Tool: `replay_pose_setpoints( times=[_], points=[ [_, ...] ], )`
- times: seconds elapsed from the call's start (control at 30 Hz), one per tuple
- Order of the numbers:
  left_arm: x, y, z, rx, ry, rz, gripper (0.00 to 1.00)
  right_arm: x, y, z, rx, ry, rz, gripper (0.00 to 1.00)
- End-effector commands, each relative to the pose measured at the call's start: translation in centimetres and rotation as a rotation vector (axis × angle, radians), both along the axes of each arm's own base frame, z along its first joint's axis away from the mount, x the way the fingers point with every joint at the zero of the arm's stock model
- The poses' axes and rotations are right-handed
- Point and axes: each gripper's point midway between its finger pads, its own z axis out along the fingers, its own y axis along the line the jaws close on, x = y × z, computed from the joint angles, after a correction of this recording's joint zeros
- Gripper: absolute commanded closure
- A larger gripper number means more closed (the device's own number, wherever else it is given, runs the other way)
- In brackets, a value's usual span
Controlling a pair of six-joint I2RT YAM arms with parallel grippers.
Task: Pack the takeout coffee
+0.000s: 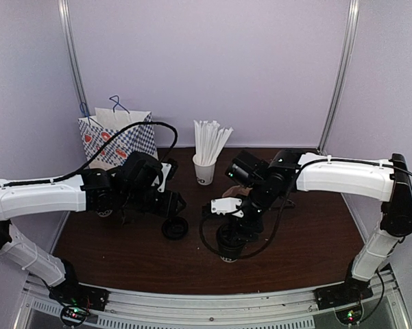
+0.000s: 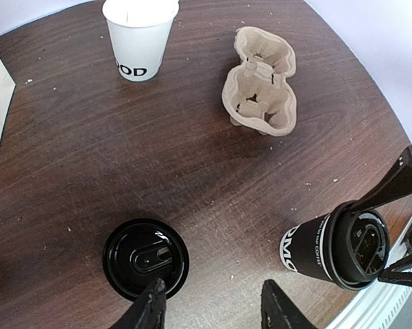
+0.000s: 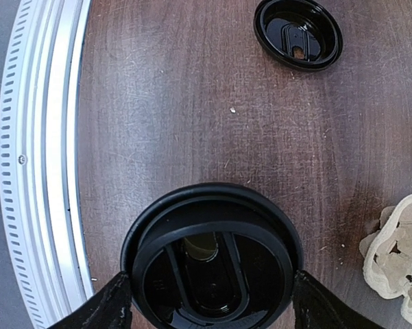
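R gripper (image 3: 211, 296) clamps takeout coffee (image 3: 212, 264) by its lid, near front edge of table (image 3: 192, 116). L gripper (image 2: 213, 288) approx half open, empty, at loose lid (image 2: 145, 257) mid-table.

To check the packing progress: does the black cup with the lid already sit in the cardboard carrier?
No, the black cup is well apart from the cardboard carrier, whose pockets hold nothing.

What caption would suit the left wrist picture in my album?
Open left gripper near a loose black lid; the right gripper flanks the takeout coffee, a cardboard cup carrier beyond.
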Motion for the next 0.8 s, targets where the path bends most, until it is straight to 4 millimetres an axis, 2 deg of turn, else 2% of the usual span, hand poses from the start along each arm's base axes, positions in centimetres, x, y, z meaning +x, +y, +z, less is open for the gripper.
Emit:
replay_pose_setpoints(
  times=[0.0,0.17,0.33,0.5,0.63,0.77],
  points=[
    [0.4,-0.3,0.8,-0.032,-0.023,-0.001,0.51,0.2,0.0,-0.1,-0.027,-0.012,-0.007,0.19],
    [0.3,-0.2,0.7,-0.032,-0.02,0.001,0.51,0.3,0.0,-0.2,-0.029,-0.016,-0.01,0.19],
    [0.2,-0.1,0.6,-0.03,-0.016,0.003,0.51,1.3,0.0,-0.7,-0.055,-0.045,-0.046,0.27],
    [0.2,0.1,1.1,-0.028,-0.022,0.004,0.51,1.3,-0.3,1.2,-0.026,-0.07,-0.059,0.32],
    [0.3,0.5,1.7,-0.013,-0.037,0.007,0.51,1.8,-2.5,3.5,-0.011,-0.079,-0.106,0.32],
    [0.6,0.7,2.0,-0.005,-0.044,0.009,0.51,3.9,-7.0,5.1,-0.007,-0.09,-0.231,0.32]
  ],
)
